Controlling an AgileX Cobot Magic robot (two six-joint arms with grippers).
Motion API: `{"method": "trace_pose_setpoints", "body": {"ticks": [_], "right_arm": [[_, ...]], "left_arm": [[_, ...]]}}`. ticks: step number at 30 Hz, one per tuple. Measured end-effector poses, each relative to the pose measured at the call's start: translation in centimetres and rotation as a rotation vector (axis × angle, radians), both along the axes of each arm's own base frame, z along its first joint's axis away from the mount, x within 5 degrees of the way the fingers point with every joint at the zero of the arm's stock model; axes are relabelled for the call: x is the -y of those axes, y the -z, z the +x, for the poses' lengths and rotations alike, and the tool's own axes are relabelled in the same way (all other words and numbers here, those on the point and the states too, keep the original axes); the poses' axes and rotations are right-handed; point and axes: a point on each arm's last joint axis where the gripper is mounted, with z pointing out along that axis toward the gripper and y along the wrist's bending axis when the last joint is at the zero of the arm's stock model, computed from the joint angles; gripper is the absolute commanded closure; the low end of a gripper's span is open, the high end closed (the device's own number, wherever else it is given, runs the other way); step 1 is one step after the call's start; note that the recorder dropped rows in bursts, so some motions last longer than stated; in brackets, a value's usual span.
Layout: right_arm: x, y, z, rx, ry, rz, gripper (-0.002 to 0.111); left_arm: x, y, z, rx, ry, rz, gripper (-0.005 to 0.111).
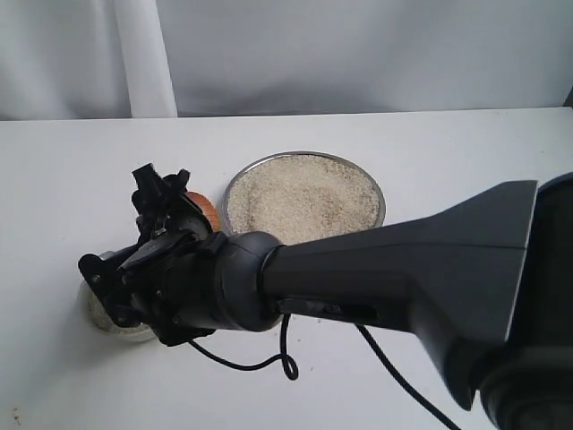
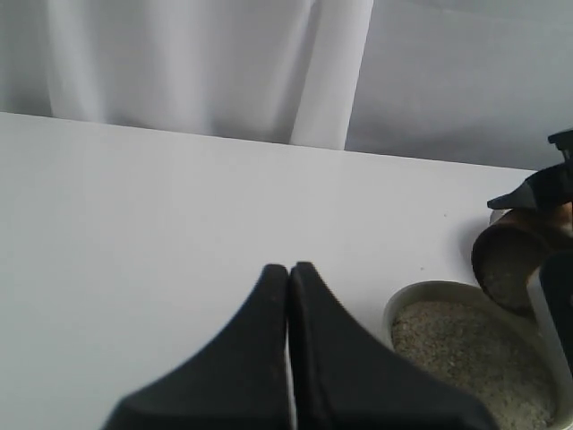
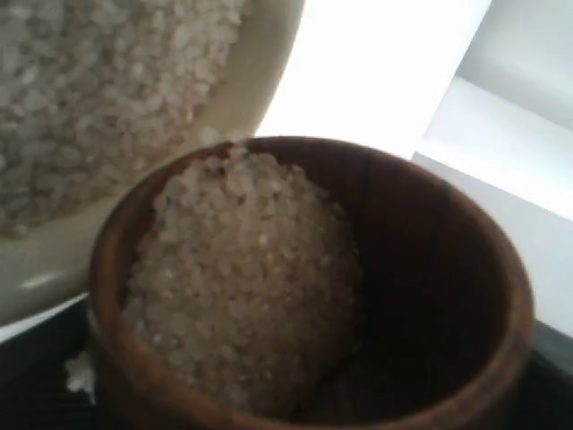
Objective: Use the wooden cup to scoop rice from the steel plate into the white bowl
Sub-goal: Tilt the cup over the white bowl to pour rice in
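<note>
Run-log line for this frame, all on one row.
right pincer: grips cup, tilted at bowl rim | cup: holds rice | left pincer: shut, empty | bowl: part full | plate: rice left

Exterior from above; both wrist views near white bowl [image 2: 390,315]

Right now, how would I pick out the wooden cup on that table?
Find the big shiny steel plate heaped with rice. Just left of it, the robot's black fingers hold the wooden cup beside the white bowl. It is the only brown thing: smaller than both dishes, tilted, part-full of rice.
</note>
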Motion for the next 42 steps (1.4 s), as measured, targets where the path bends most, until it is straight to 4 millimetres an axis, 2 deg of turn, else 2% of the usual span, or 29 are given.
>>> {"method": "trace_pose_setpoints", "body": {"ticks": [10,24,31,42], "right_arm": [[-1.1,-0.5,-1.5,0.062,-0.043,-0.05,0.108],[-0.8,-1.0,-1.3,0.15,-0.059,-0.168,0.108],[-1.8,-1.2,-2.8,0.187,-0.13,-0.216,0.108],[-2.4,-1.7,-3.6,0.27,-0.19,-0.296,0.108]], "left_arm": [[0.0,0.0,0.0,0.0,0.0,0.0,0.107],[0.0,0.0,0.0,0.0,0.0,0.0,0.107],[0.0,0.0,0.0,0.0,0.0,0.0,0.107],[0.0,0.0,0.0,0.0,0.0,0.0,0.107]]}}
